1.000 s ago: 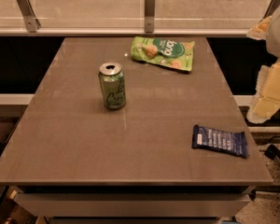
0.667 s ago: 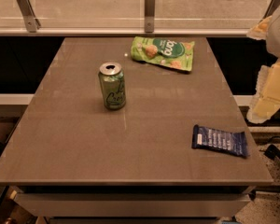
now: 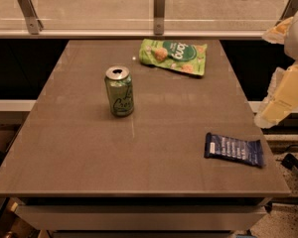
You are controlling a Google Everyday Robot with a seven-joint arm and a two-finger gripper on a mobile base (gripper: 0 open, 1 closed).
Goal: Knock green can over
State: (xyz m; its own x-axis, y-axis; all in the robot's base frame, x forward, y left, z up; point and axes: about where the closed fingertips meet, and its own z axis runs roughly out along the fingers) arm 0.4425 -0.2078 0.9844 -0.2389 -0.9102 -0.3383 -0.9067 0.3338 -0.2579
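Note:
The green can (image 3: 119,91) stands upright on the brown table (image 3: 89,152), left of the middle, with its silver top and pull-tab opening facing up and dark script on its side. My gripper (image 3: 280,100) is a pale shape at the right edge of the camera view. It hangs beyond the table's right side, far from the can and touching nothing.
A flat green snack bag (image 3: 174,56) lies at the table's back, right of centre. A dark blue snack bar (image 3: 234,149) lies near the front right corner. A glass rail with metal posts (image 3: 159,5) runs behind the table.

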